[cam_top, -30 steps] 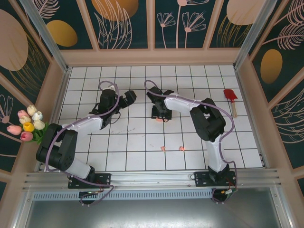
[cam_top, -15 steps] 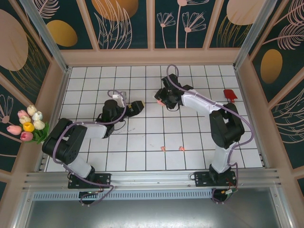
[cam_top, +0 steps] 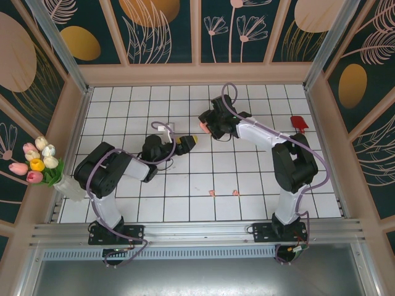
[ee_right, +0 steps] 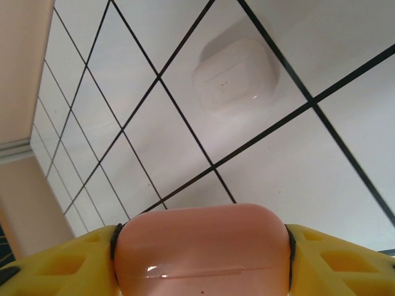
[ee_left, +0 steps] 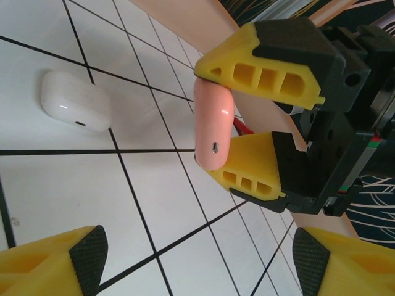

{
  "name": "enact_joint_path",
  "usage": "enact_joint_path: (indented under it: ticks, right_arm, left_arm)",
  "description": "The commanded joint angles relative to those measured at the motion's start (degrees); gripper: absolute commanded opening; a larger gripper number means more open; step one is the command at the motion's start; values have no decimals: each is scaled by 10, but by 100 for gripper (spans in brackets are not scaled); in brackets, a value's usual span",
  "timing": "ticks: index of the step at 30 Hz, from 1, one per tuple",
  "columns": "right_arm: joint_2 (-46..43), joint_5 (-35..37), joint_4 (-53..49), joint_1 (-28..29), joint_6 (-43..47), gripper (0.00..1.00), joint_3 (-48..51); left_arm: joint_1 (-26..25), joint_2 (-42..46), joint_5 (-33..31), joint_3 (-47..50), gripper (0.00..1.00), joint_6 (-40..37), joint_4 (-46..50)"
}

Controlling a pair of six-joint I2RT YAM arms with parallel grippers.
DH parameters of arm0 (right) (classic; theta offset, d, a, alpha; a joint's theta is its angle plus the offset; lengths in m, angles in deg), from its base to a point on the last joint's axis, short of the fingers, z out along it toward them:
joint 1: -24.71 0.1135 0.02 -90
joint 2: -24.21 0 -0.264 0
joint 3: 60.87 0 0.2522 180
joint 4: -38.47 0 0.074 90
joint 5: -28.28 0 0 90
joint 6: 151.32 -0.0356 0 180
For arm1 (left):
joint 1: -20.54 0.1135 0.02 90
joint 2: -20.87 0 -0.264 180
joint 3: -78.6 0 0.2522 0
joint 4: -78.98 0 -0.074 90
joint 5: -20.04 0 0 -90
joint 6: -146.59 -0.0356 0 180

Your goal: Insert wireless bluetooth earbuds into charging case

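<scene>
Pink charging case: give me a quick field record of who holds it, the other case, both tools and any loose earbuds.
pink case: glossy salmon-pink rounded plastic charging case, lid closed, off the table
held by: right tool, yellow fingers on its two ends
left tool: open, empty, facing the pink case
white case: glossy white rounded charging case, closed, lying on the tiled table
loose earbuds: two small salmon-pink earbuds on tiles toward the near edge
</scene>
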Motion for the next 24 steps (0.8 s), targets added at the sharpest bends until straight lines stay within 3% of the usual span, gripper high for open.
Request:
enact_joint_path:
  ticks: [1, 24]
  right_arm:
    - [-12, -13, 27, 8, -24, 51, 11]
    - [-16, -32, 53, 33, -39, 51, 25]
  left_arm:
    - [-5, -16, -11, -19, 79, 14, -70]
    - [-11, -106, -29, -99, 61, 25, -89]
